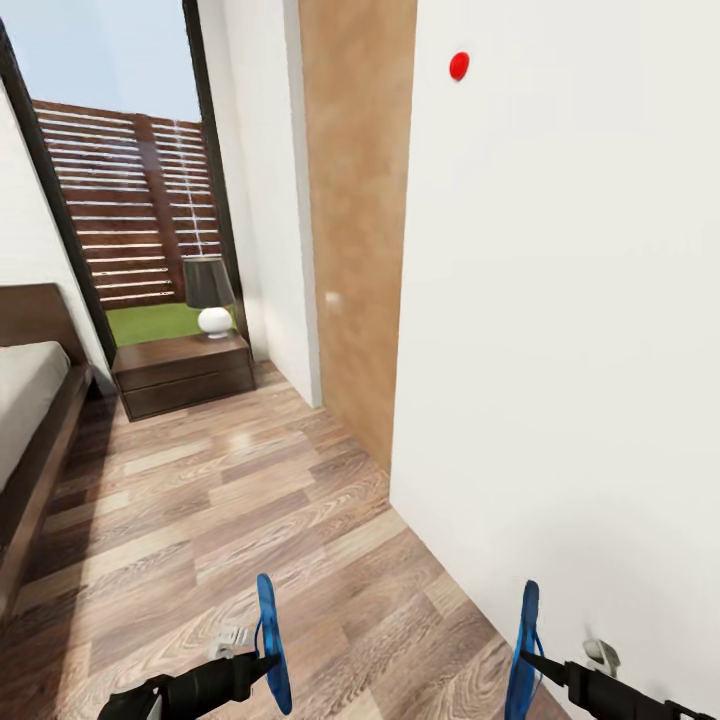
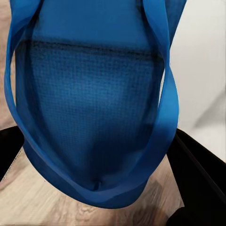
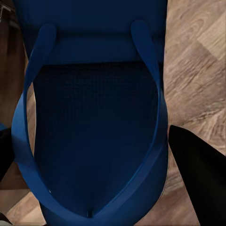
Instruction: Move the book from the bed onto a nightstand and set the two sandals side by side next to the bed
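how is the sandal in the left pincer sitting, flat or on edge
On edge. The left pincer holds the blue sandal upright above the wood floor, its thin sole edge toward the head camera.

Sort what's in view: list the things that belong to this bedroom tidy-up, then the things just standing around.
Job:
left sandal, held edge-up in the left gripper
right sandal, held edge-up in the right gripper
bed
nightstand

Just around:
lamp on the nightstand
red dot on the white wall
fence outside

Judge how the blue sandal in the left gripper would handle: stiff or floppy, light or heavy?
The sandal stands on edge, unsagging, from the left gripper, so probably fairly stiff. Its thin sole suggests lightness. The thin strap likely flexes if snagged.
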